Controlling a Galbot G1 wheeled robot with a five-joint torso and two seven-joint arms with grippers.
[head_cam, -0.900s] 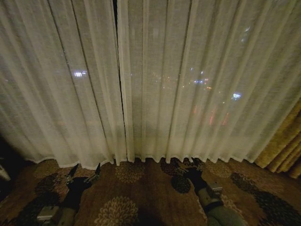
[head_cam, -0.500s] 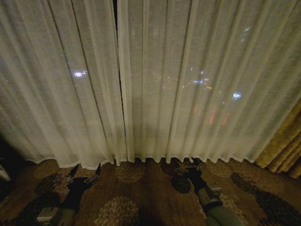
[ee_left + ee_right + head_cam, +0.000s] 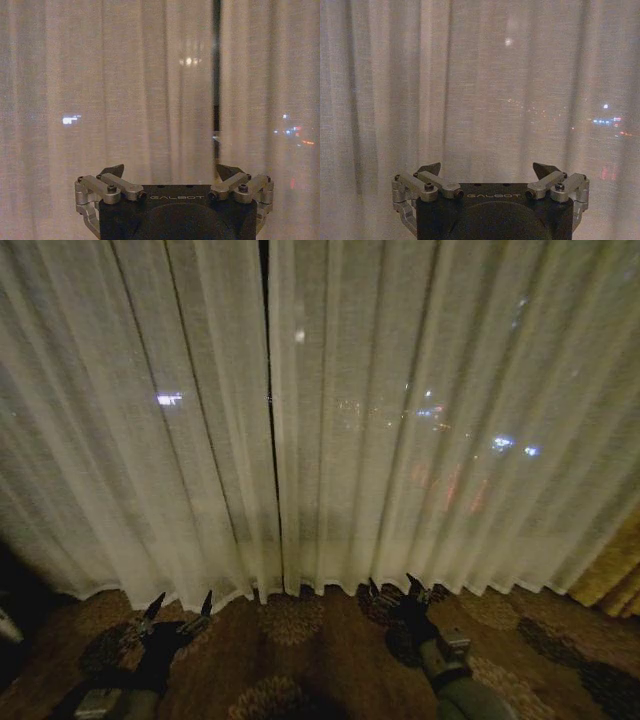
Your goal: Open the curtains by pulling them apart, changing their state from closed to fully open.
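Two sheer cream-white curtains hang closed across the window. The left panel [image 3: 130,420] and the right panel [image 3: 440,410] meet at a thin dark slit [image 3: 268,390] a little left of centre. City lights glow through the fabric. My left gripper [image 3: 180,605] is open, low over the carpet, short of the left panel's hem. My right gripper [image 3: 393,588] is also open, its tips close to the right panel's hem. In the left wrist view the left gripper [image 3: 170,170] faces the left panel [image 3: 125,100] with the slit [image 3: 216,85] off to one side. The right gripper [image 3: 487,169] faces pleated fabric [image 3: 485,85].
A thicker golden-tan drape [image 3: 615,575] hangs at the far right edge. Patterned brown carpet [image 3: 310,660] with floral medallions covers the floor between me and the curtain hems.
The whole head view has shifted: the curtains look nearer and the slit sits slightly further right, so the camera has moved. Both grippers keep the same open pose.
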